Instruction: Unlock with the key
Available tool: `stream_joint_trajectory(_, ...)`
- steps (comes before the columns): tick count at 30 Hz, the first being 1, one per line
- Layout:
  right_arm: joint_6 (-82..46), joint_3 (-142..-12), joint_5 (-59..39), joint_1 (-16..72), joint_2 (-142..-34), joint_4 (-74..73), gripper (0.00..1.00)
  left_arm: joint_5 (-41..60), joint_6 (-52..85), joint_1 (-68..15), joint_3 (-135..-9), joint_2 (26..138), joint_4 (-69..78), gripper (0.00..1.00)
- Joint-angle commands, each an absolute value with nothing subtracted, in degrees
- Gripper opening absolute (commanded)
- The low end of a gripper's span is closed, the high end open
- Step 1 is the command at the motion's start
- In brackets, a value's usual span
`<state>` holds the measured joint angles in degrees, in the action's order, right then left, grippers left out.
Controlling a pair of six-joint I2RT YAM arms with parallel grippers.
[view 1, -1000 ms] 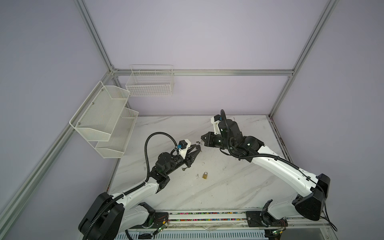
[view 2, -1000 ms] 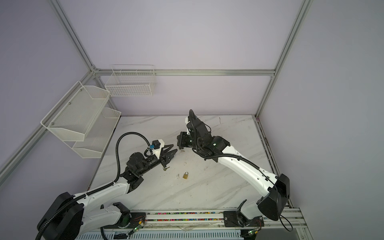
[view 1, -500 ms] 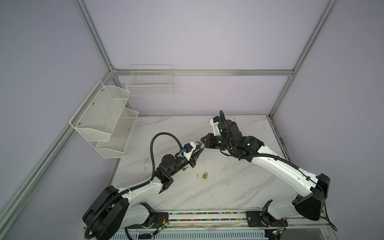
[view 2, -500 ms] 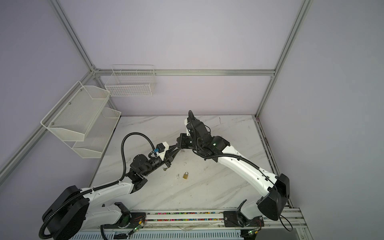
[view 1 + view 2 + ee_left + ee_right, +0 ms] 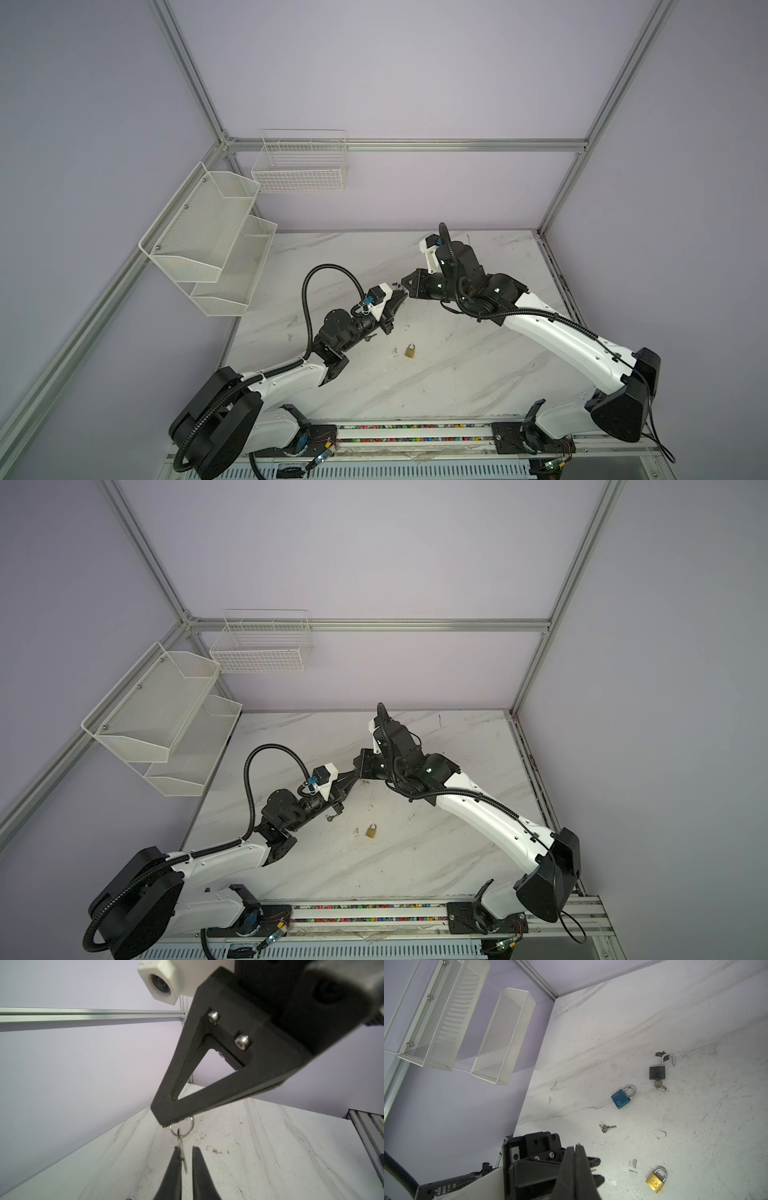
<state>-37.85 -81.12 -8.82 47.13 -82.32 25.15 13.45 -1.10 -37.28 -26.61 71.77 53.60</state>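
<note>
My right gripper point(image 5: 574, 1145) is shut on a small metal ring point(image 5: 181, 1127) above the table, and a silver key point(image 5: 183, 1157) hangs from the ring. My left gripper point(image 5: 185, 1148) has met it tip to tip in both top views point(image 5: 400, 293) point(image 5: 352, 776). Its jaws stand narrowly open around the hanging key, which rests against one finger point(image 5: 176, 1164) with a thin gap to the other. A gold padlock point(image 5: 409, 352) point(image 5: 656, 1181) lies shut on the marble table point(image 5: 478, 365).
A blue shut padlock point(image 5: 623, 1098) and a black padlock point(image 5: 657, 1072) with its shackle open and a key in it lie on the table. A loose key point(image 5: 607, 1127) point(image 5: 330, 817) lies under my left wrist. White mesh shelves point(image 5: 208, 241) and a wire basket point(image 5: 299, 166) hang on the walls.
My left gripper has moved up to the right gripper's tip and its jaws have narrowed around the hanging key. The right arm has barely moved.
</note>
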Motion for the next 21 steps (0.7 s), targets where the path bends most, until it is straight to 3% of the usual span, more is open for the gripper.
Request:
stream_joint_trajectory(1,-37.46,-80.53,-8.54,46.8,-80.34,24.54,0.0,13.27,-0.93,-37.53,-30.41,71.89,57.27,0.12)
stream_joint_trajectory(8,-37.52,-80.62,-8.04,46.83,-80.03,24.43,0.0,13.37,-0.62,-37.55,-30.42,72.36,57.39,0.12)
stream_joint_trajectory(21,-37.43,-80.46,-7.56,46.8,-80.06,24.57,0.0,13.05,0.15,-37.52,-30.59,72.09,58.36,0.0)
